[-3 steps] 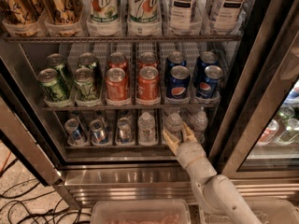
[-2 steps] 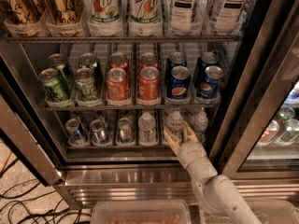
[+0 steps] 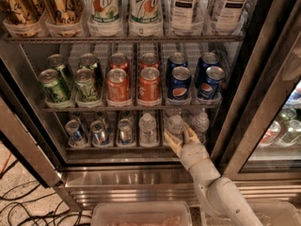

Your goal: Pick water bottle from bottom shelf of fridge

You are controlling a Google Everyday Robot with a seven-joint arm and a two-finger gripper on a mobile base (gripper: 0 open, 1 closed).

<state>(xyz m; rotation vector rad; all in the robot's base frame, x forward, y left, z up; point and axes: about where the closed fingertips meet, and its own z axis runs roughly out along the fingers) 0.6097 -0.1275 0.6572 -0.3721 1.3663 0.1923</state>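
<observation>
Camera view shows the end effector (image 3: 179, 133) closed around a water bottle (image 3: 175, 123) on the bottom shelf (image 3: 117, 148).

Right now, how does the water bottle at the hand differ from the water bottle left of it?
The hand is at the lower part of its water bottle; the left water bottle stands free. The left one neighbours a silver-blue can; the other does not. Both are clear, upright, white-capped, on the bottom shelf.
</observation>
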